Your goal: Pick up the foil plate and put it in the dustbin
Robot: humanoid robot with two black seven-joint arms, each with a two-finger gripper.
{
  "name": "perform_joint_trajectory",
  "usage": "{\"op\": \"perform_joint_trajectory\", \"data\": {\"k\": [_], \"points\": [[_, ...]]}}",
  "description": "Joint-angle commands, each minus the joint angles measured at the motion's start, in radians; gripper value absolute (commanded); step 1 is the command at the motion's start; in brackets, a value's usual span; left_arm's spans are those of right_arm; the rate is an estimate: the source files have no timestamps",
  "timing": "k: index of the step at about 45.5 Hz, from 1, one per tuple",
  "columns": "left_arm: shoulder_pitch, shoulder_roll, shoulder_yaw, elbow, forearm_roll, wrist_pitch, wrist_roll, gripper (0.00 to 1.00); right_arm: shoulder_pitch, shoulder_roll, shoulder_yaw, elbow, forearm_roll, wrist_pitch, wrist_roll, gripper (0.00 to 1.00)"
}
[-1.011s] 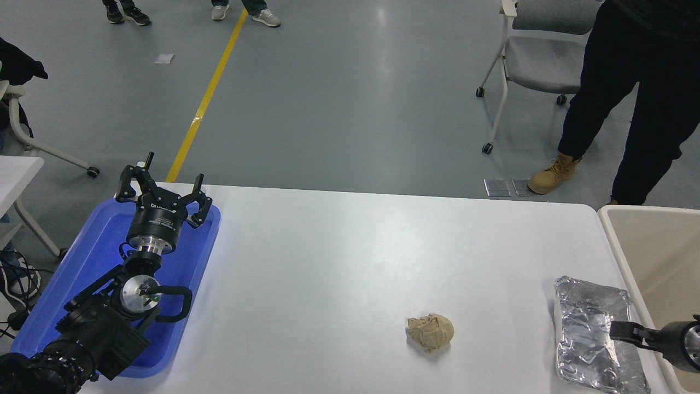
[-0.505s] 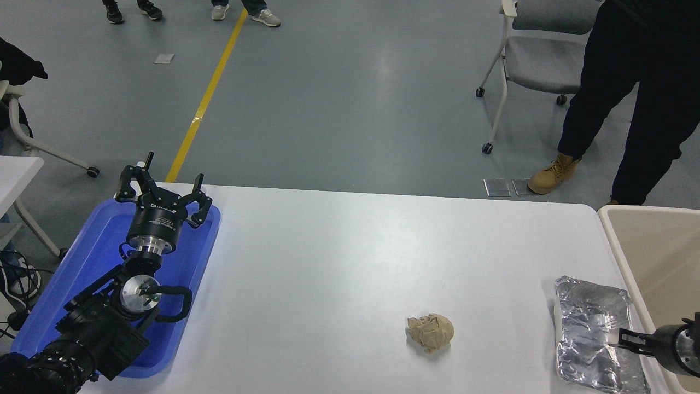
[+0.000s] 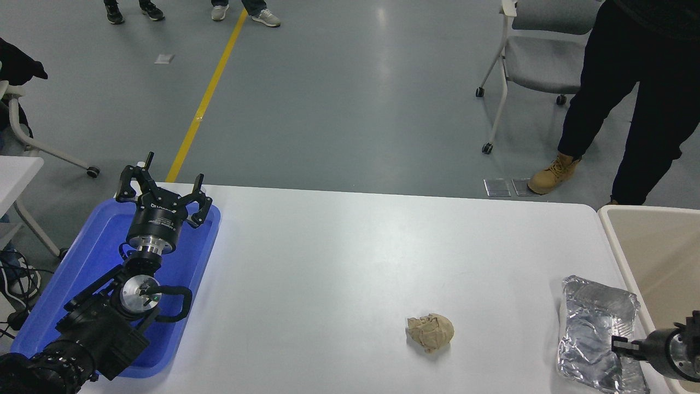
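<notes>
We count one foil plate (image 3: 593, 328), one paper ball (image 3: 431, 331), one blue tray (image 3: 93, 257), one dustbin (image 3: 656, 246) and two grippers. The plate lies at the white table (image 3: 350, 257)'s right edge, just beside the dustbin rim. The right gripper (image 3: 620, 346) enters from the lower right, its tip at the plate's near right part; its fingers grip the plate. The left gripper (image 3: 164, 191) is parked over the blue tray, fingers spread. Bare tabletop separates ball and plate. At least three people stand beyond the far edge.
</notes>
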Motion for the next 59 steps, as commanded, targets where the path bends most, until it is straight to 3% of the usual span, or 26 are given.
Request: {"op": "perform_joint_trajectory", "data": {"k": [1,14,36,47,59], "points": [[-0.001,0.0,0.0,0.0,0.0,0.0,0.0,1.0,0.009,-0.017,0.0,0.003,-0.003,0.001,0.002,0.0],[0.0,0.0,0.0,0.0,0.0,-0.001,0.0,1.0,0.083,-0.091,-0.006,0.047,-0.007,0.023,0.06,0.0],[0.0,0.0,0.0,0.0,0.0,-0.001,0.0,1.0,0.39,-0.287,-0.014,0.273,-0.066,0.161,0.06,0.0],[-0.001,0.0,0.0,0.0,0.0,-0.001,0.0,1.0,0.597,-0.381,-0.014,0.293,-0.141,0.34,0.057,0.0],[-0.001,0.0,0.0,0.0,0.0,0.0,0.0,1.0,0.818,-0.399,-0.038,0.283,-0.214,0.507,0.052,0.0]]}}
